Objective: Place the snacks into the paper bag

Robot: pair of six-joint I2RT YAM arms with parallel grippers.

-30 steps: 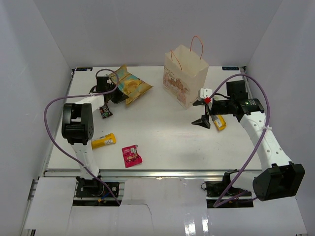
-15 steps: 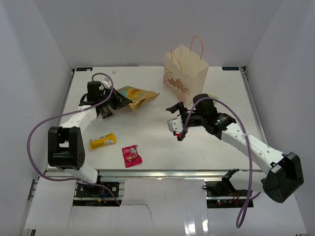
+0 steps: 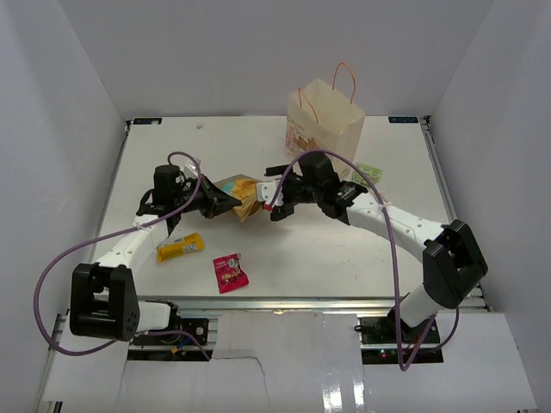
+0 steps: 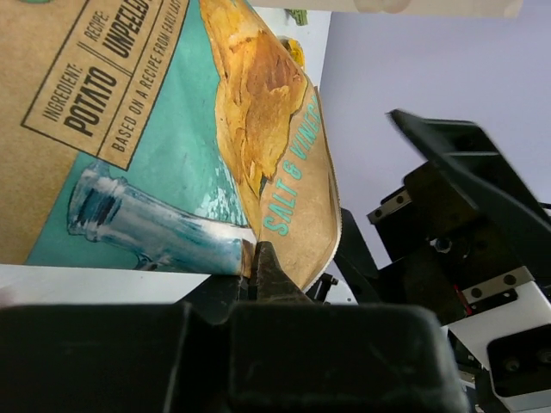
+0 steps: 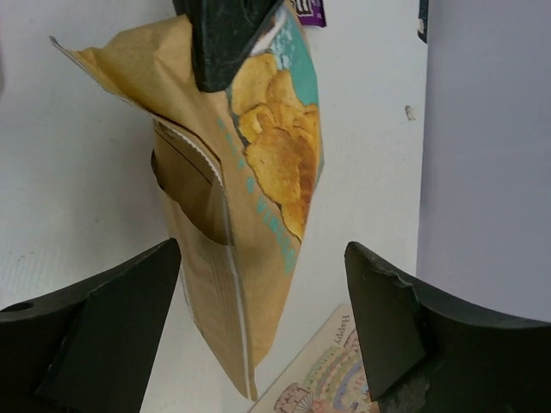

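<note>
Left jaws, pinching the chip bag (image 3: 239,189) by its edge, are carrying it over; right jaws, spread wide, are now arriving either side of it, likely for a handover.

Grips chip bag (image 3: 238,188) with left gripper (image 3: 223,204) at desk (image 3: 344,249) centre; faces it with right gripper (image 3: 275,196), jaws spread. Shows paper bag (image 3: 325,129) upright behind, yellow packet (image 3: 181,248) and magenta packet (image 3: 230,271) lying nearer
</note>
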